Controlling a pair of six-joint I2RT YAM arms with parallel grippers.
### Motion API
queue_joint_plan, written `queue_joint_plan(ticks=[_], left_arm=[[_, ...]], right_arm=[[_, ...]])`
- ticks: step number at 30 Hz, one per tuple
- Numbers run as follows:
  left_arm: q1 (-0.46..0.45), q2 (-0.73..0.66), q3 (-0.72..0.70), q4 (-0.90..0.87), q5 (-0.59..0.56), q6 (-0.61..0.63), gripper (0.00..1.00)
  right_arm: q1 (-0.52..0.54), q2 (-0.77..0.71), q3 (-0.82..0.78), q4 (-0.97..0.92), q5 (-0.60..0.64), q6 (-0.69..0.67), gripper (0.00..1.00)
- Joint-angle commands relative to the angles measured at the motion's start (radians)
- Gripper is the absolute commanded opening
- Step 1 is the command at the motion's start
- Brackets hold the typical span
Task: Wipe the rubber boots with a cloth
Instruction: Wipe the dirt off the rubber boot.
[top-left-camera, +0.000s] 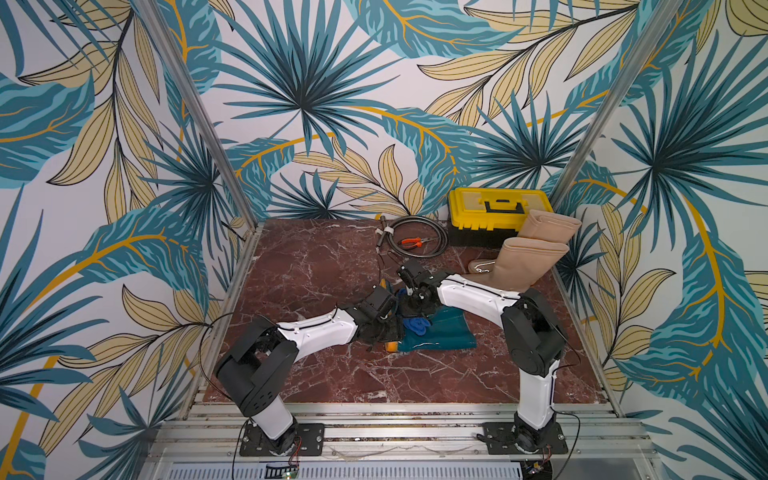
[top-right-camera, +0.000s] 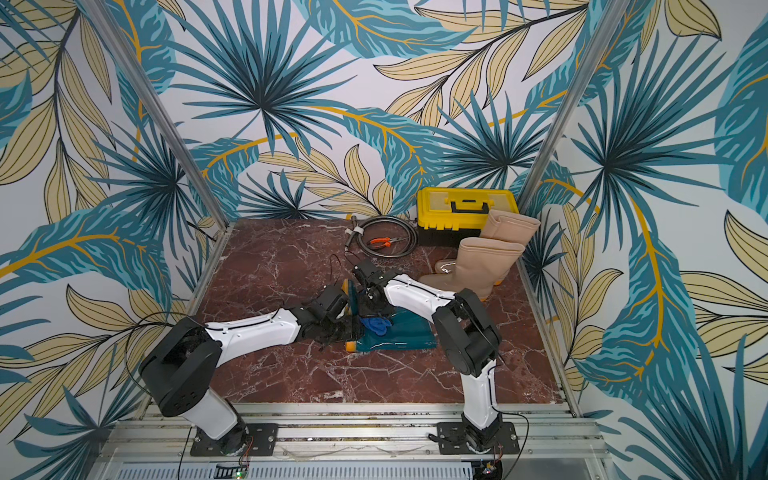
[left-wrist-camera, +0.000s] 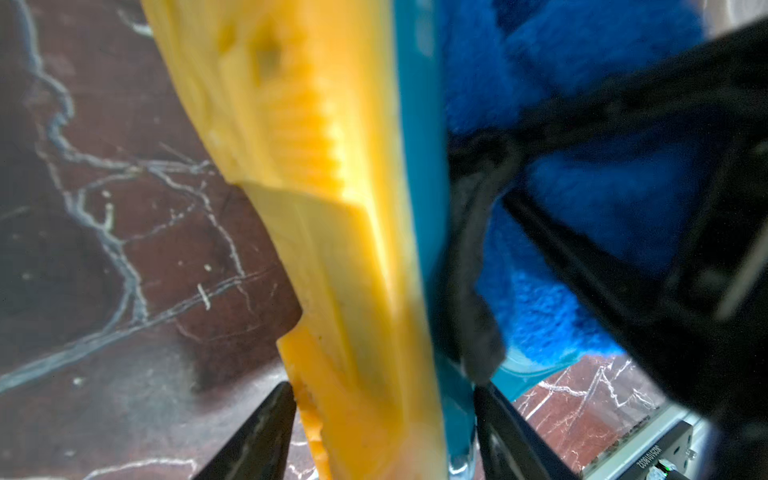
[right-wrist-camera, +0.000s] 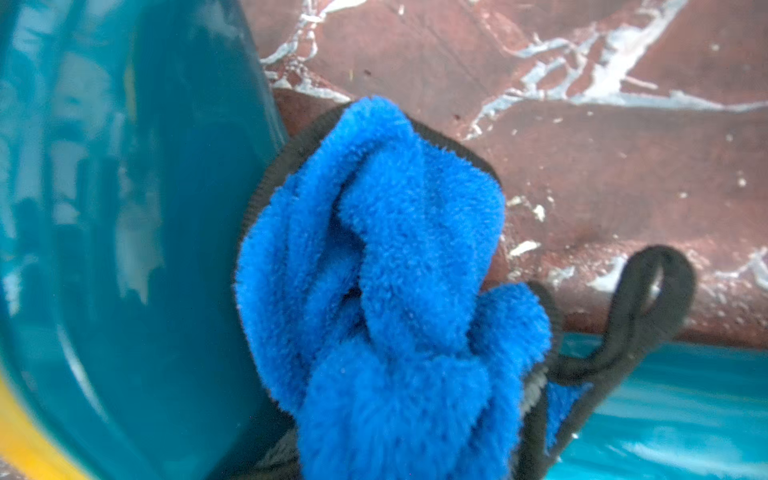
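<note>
A dark teal rubber boot (top-left-camera: 440, 338) (top-right-camera: 409, 332) lies on its side mid-table, its orange-yellow sole (left-wrist-camera: 332, 249) turned toward my left arm. My left gripper (top-left-camera: 387, 331) (left-wrist-camera: 382, 388) is closing on the boot's heel, one finger by the sole and the other by the teal side (left-wrist-camera: 419, 166). My right gripper (top-left-camera: 414, 311) (top-right-camera: 374, 311) reaches down from above the foot and is shut on the bright blue fluffy cloth (top-left-camera: 417, 325) (right-wrist-camera: 395, 291). The cloth hangs bunched against the teal boot (right-wrist-camera: 124, 208) and hides the right fingers. Two beige boots (top-left-camera: 532, 262) (top-left-camera: 548, 226) stand upright at the back right.
A yellow toolbox (top-left-camera: 496, 212) sits at the back right, behind the beige boots. A coiled dark cable (top-left-camera: 419, 237) with orange-handled pliers (top-left-camera: 413, 243) lies at the back centre. Metal frame posts border the red marble tabletop (top-left-camera: 316, 266).
</note>
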Motion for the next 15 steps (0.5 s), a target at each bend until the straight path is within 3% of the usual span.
queue_joint_plan(ticks=[1, 5, 9, 12, 15], left_arm=[[-0.005, -0.026, -0.027, 0.016, -0.023, -0.005, 0.70], [-0.002, -0.030, -0.026, 0.013, -0.044, 0.013, 0.62], [0.021, -0.074, -0.042, 0.009, -0.050, -0.005, 0.37], [0.021, -0.129, -0.084, 0.005, -0.093, -0.027, 0.20], [0.027, -0.157, -0.096, -0.008, -0.079, -0.026, 0.17]], right_arm=[[-0.088, -0.036, -0.118, -0.063, 0.106, 0.048, 0.00], [-0.179, -0.101, -0.192, -0.099, 0.135, 0.031, 0.00], [-0.198, -0.142, -0.168, -0.148, 0.066, 0.070, 0.00], [-0.061, -0.162, -0.099, -0.091, 0.023, 0.097, 0.00], [0.062, -0.074, 0.032, -0.033, -0.049, 0.130, 0.00]])
